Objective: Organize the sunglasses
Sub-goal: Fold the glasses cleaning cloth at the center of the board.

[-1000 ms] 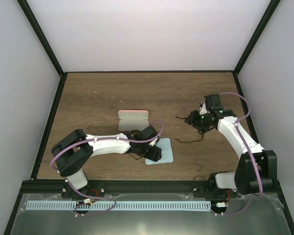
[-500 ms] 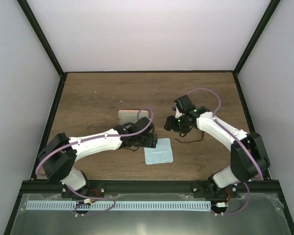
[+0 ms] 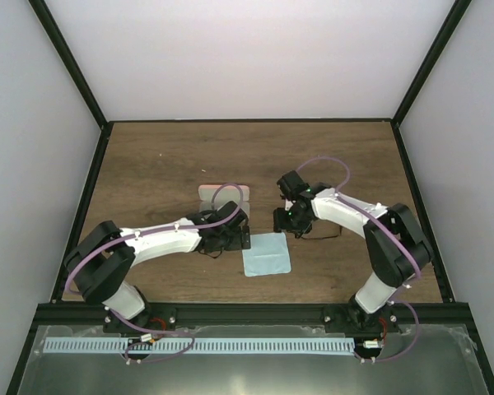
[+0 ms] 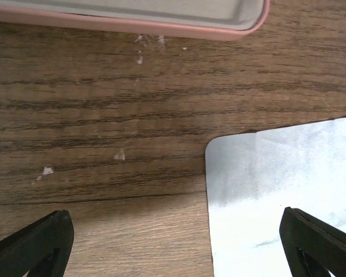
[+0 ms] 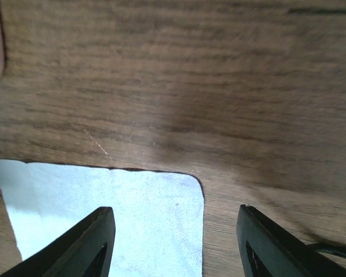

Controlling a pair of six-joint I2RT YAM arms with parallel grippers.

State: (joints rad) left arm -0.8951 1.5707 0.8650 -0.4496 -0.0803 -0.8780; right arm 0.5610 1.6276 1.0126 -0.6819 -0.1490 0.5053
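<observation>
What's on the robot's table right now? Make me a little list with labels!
left end effector: open, empty
right end effector: open, empty
case: pink case, on the table just beyond the left end effector
cloth: light blue cloth, flat, between both end effectors
sunglasses: only thin black wires show, beside the right arm

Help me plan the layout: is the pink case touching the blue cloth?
Apart. The left wrist view shows a broad strip of bare table between the pink case at the top and the blue cloth corner below.
</observation>
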